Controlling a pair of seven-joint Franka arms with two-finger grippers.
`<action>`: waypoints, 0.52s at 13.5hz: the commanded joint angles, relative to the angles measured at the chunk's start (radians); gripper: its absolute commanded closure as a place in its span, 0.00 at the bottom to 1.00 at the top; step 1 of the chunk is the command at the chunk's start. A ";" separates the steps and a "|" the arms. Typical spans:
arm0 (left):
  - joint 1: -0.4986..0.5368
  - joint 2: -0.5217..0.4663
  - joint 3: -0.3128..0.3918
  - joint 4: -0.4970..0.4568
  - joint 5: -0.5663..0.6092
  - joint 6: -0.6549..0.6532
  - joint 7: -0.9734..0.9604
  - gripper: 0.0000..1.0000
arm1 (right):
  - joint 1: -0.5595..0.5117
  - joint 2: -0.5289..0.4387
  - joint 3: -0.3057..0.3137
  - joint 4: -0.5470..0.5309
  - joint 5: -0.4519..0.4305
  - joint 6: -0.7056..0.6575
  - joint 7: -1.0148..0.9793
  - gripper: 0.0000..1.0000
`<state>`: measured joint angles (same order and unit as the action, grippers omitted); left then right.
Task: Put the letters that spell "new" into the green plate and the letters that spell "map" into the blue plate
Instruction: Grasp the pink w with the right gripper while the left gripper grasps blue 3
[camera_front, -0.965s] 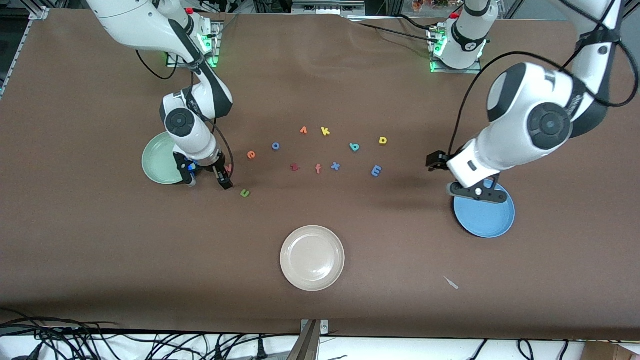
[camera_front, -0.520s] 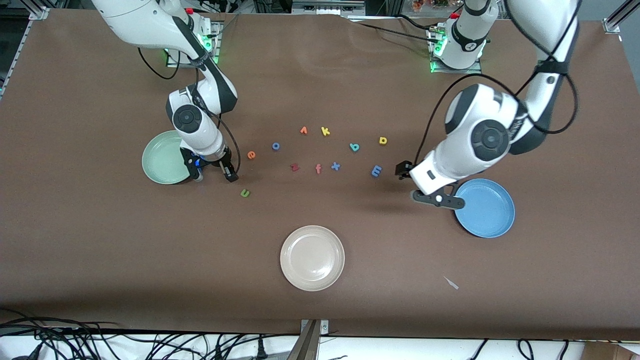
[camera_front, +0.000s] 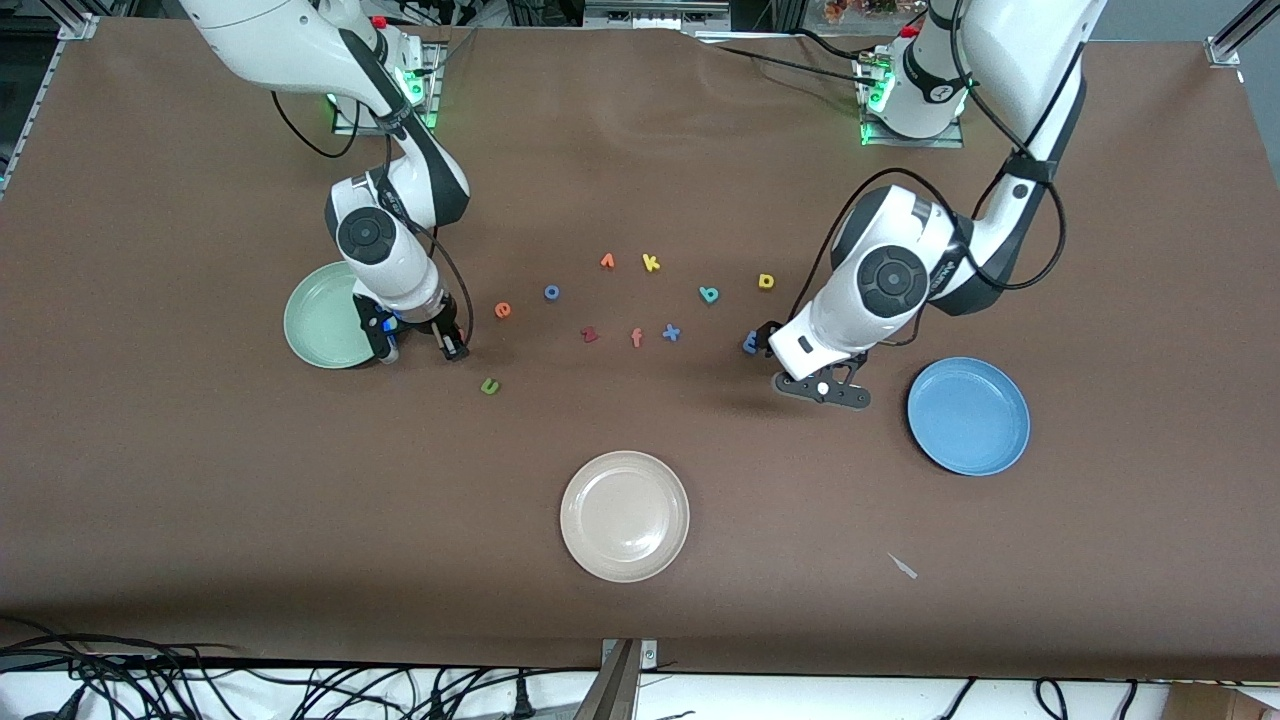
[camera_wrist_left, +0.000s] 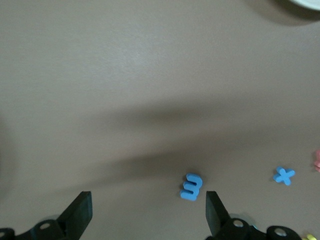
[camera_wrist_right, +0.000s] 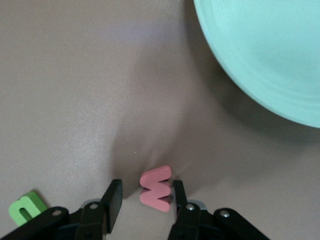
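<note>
right arm: bent down from its base, wrist low beside the green plate (camera_front: 325, 318)
right gripper (camera_wrist_right: 144, 201): at the table, jaws half closed around the pink w (camera_wrist_right: 155, 188), one finger touching it, not clearly clamped
green n (camera_front: 489, 386): on table, nearer the front camera than the w
orange e (camera_front: 502, 310): on table, near right gripper
left arm: elbow folded, wrist tilted low between the letters and the blue plate (camera_front: 968, 415)
left gripper (camera_wrist_left: 145, 212): jaws wide open, empty, well above the table beside the blue m (camera_wrist_left: 191, 186)
teal a (camera_front: 708, 294), yellow p (camera_front: 766, 281): on table, near the m
both plates: no letters in them
</note>
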<state>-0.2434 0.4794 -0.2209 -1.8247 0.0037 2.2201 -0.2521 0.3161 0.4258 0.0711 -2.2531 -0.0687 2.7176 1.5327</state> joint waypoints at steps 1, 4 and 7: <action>-0.039 0.037 0.008 -0.011 0.061 0.047 -0.016 0.00 | -0.002 -0.024 0.001 -0.031 -0.008 0.010 -0.029 0.66; -0.062 0.065 0.008 -0.014 0.100 0.085 -0.016 0.00 | -0.003 -0.045 -0.010 -0.028 -0.008 0.007 -0.109 1.00; -0.069 0.090 0.006 -0.016 0.136 0.108 -0.015 0.00 | -0.003 -0.100 -0.014 -0.008 -0.008 -0.080 -0.152 1.00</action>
<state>-0.3013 0.5550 -0.2214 -1.8402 0.0914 2.2998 -0.2543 0.3160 0.3944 0.0606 -2.2529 -0.0696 2.6997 1.4220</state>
